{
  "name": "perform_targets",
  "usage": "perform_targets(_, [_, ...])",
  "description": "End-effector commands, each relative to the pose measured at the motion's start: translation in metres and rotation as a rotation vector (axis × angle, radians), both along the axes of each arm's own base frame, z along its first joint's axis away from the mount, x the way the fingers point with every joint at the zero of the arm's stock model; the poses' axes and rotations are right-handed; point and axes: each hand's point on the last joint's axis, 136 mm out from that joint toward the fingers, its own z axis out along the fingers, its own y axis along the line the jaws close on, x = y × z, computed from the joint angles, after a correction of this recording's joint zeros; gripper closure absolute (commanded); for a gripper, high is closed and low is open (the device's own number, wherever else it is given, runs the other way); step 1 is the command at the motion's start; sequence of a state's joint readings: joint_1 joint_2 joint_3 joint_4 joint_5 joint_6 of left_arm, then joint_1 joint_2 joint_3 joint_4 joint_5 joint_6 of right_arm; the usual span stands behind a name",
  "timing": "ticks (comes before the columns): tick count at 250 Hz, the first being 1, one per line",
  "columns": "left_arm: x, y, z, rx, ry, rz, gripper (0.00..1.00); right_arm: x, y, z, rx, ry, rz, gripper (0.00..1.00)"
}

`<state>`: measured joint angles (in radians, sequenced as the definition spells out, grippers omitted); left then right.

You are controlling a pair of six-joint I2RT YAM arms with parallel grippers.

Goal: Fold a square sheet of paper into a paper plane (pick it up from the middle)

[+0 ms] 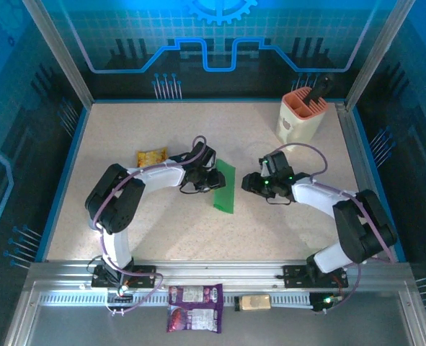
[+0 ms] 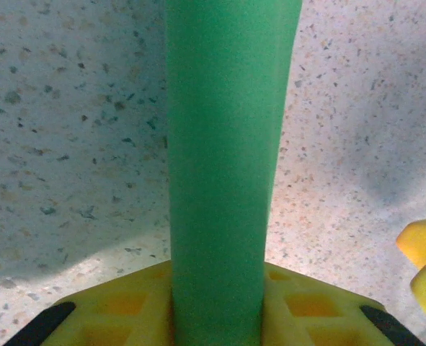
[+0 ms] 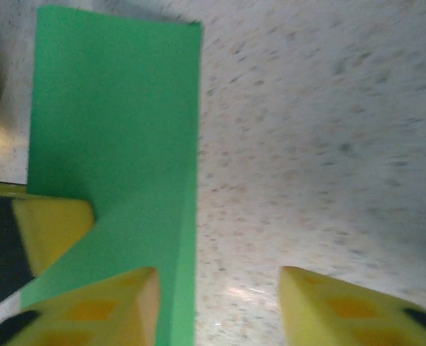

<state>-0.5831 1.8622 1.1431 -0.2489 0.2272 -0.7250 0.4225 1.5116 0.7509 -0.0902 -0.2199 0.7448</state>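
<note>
Left tool: closed narrow on the square sheet of paper. In the left wrist view the green runs straight out from between the yellow fingers, with no gap on either side.

Sheet: already creased into a narrow strip. It lies near the middle of the surface, long axis running roughly from far edge to near edge, slightly tilted. A diagonal crease line shows low on it in the right wrist view.

Right tool: jaws apart, gripping nothing. One finger sits over the strip's right margin. Between the jaws you see the sheet's long edge and bare surface.

Reading of the layout: the left grip most likely anchors the strip so it cannot slide. The right tool is set at the free long edge, probably so you can take that edge for the next fold. Treat this as a judgement only.

Pose, left arm: base at the near edge, elbow swung out toward the left edge, forearm reaching back in toward the middle, wrist low over the sheet.

Pose, right arm: mirrors the left, with elbow toward the right edge, forearm angled in and wrist low. The two tools face each other across the strip, close but not touching.

Yellow snack packet: left of the sheet and toward the far edge, apart from it and out of the working zone.
</note>
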Motion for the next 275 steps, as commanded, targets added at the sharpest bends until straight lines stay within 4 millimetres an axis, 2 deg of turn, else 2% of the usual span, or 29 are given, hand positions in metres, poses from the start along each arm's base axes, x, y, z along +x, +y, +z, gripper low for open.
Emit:
perform_targets(1, [-0.009,0.01,-0.02,0.083,0.021,-0.021,0.7,0.005,0.03,0.009,0.052,-0.028,0.087,0.65])
perform_targets(53, [-0.012,0.014,-0.029,0.136,0.02,-0.033,0.7,0.003,0.056,-0.006,0.085,0.031,0.154,0.84])
perform_targets(89, [-0.013,0.016,-0.032,0.156,0.023,-0.034,0.7,-0.003,0.061,-0.024,0.073,0.088,0.173,0.91])
perform_targets(97, [-0.014,0.017,-0.034,0.16,0.026,-0.033,0.7,0.004,0.066,-0.019,0.078,0.078,0.176,0.92])
perform_targets(140, [-0.016,0.019,-0.038,0.171,0.04,-0.032,0.7,0.001,0.066,-0.038,0.053,0.136,0.177,0.93])
perform_targets(166, [-0.016,0.022,-0.038,0.188,0.04,-0.025,0.68,-0.002,0.058,-0.051,0.001,0.18,0.16,0.93])
perform_targets(197, [-0.016,0.023,-0.029,0.187,0.034,-0.013,0.64,-0.006,0.049,-0.063,-0.063,0.224,0.152,0.93])
perform_targets(234, [-0.016,0.034,-0.011,0.204,0.031,0.005,0.57,-0.008,0.048,-0.067,-0.08,0.243,0.161,0.93])
perform_targets(275, [-0.025,0.04,-0.015,0.168,0.072,0.016,0.52,-0.004,0.047,-0.065,-0.072,0.239,0.157,0.93])
